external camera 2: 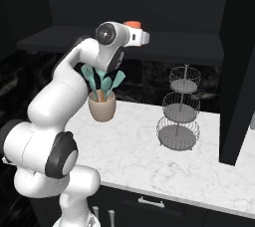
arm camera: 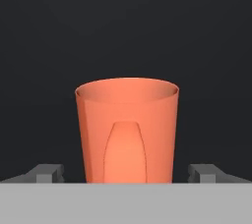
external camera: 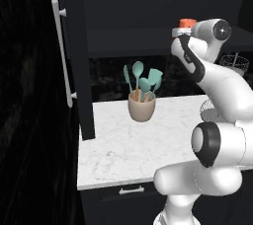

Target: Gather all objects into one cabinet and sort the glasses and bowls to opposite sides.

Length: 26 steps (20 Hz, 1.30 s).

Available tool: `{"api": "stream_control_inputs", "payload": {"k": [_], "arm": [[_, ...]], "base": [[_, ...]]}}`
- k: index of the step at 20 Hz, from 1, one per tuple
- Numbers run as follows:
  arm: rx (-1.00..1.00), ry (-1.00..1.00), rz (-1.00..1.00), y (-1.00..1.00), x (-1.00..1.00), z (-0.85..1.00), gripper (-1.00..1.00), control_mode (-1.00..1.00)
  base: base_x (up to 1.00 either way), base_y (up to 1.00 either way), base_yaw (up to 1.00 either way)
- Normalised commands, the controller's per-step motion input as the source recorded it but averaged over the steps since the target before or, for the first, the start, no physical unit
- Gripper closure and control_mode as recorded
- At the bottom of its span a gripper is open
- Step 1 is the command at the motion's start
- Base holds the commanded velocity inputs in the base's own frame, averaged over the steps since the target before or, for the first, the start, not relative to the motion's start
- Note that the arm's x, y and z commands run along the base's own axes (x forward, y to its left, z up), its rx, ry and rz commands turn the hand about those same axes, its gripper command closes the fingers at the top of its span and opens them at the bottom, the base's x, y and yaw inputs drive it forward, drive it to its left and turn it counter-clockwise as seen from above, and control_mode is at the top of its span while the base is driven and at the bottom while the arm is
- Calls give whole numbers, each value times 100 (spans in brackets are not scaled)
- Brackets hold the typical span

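Up on the dark shelf (external camera 2: 199,54) of the black cabinet (external camera: 74,66), a salmon-orange cup (arm camera: 127,129) stands upright, and the gripper (arm camera: 127,174) sits level with it, fingers (arm camera: 47,173) spread wide on either side without touching its walls, so nothing is grasped. Below, on the white marble counter (external camera: 128,150), a beige crock (external camera: 142,106) of teal utensils (external camera: 143,78) stands near the wall, with a tiered wire basket (external camera 2: 179,114) to its right.

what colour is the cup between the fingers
Salmon-orange cup, best seen in the hand view.
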Motion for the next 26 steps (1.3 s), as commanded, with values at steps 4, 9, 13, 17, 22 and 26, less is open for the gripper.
{"api": "stream_control_inputs", "payload": {"k": [4, 9, 13, 17, 22, 26], "arm": [[0, 0, 0, -10, 44, -1, -100, -100], [0, 0, 0, -17, 41, 0, -100, -100], [0, -1, 0, -12, 11, 0, 100, -100], [0, -4, 0, -30, -25, -1, 100, -100], [0, -6, 0, -17, -58, -10, 100, -100], [0, -3, 2, 0, -56, -20, 100, -100]], "base": [[0, 0, 0], [0, 0, 0], [0, 0, 0], [0, 0, 0], [0, 0, 0], [0, 0, 0]]}}
